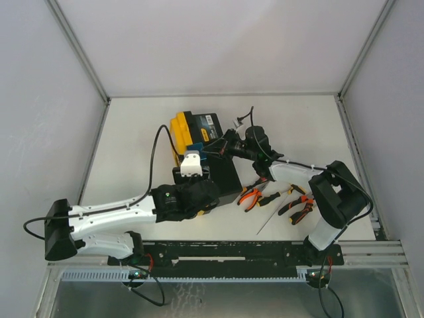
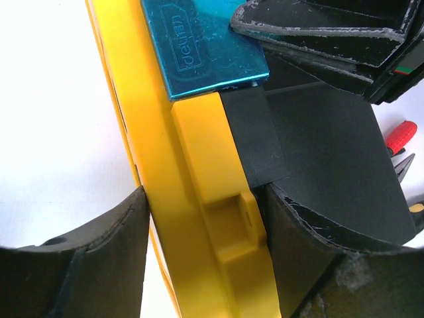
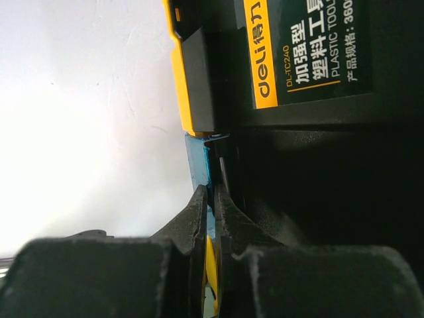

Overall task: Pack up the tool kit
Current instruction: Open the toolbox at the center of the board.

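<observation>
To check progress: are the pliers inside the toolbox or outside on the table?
Outside. Both pliers lie on the table, right of the toolbox, in the top view.

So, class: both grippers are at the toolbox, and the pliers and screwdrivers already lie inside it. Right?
No. The left gripper and right gripper are at the toolbox, but the pliers and screwdrivers lie on the table beside it, as the top external view shows.

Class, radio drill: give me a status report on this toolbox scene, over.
Left gripper shut on yellow lid. Right gripper shut, pinching teal latch. Pliers, screwdriver loose on table beside toolbox, not yet packed.
</observation>
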